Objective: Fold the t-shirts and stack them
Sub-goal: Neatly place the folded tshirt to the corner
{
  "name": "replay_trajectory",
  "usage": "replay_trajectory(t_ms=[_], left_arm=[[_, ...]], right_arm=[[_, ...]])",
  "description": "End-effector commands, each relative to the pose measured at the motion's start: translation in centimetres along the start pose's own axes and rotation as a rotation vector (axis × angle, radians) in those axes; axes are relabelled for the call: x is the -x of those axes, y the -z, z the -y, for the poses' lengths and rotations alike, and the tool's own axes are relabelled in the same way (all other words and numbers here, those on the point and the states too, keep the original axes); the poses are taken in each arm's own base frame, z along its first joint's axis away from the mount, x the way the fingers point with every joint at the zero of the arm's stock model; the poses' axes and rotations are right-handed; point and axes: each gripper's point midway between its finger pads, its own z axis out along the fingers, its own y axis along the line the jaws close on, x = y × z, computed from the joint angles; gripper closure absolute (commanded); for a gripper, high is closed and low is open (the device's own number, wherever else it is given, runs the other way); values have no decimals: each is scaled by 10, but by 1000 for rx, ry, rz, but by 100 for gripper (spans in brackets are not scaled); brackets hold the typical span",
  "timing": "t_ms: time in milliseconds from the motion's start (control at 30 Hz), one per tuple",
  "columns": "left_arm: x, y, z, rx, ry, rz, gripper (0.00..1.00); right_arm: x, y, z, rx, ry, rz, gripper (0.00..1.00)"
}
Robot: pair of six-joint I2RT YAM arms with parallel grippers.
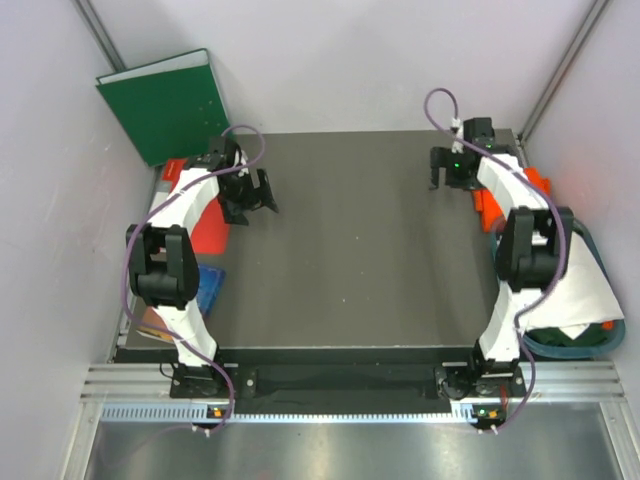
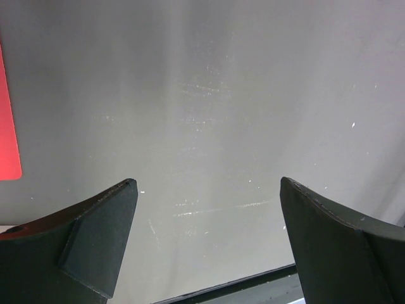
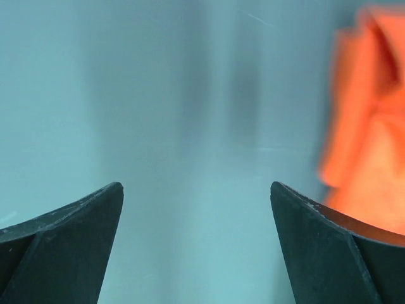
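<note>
Top external | orange t-shirt [image 1: 538,182] crumpled | white t-shirt [image 1: 588,288] draped smooth

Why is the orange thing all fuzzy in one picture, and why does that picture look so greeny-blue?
Right wrist view: the orange t-shirt is out of focus, its edges smeared, and everything has a teal colour cast. Left wrist view: sharper, scratches show on the table, with pale glare streaks. Top external view: crisp, evenly lit.
</note>
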Motion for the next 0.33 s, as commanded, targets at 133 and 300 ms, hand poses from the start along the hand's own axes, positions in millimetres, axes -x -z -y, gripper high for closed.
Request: replay_trajectory(t_ms=[133, 300], left_arm=[[20, 8, 11, -32, -34, 75, 1], [23, 4, 18, -78, -64, 80, 1]], right_arm=[[-10, 109, -136, 329, 217, 249, 0], [-80, 89, -140, 349, 197, 112, 0]])
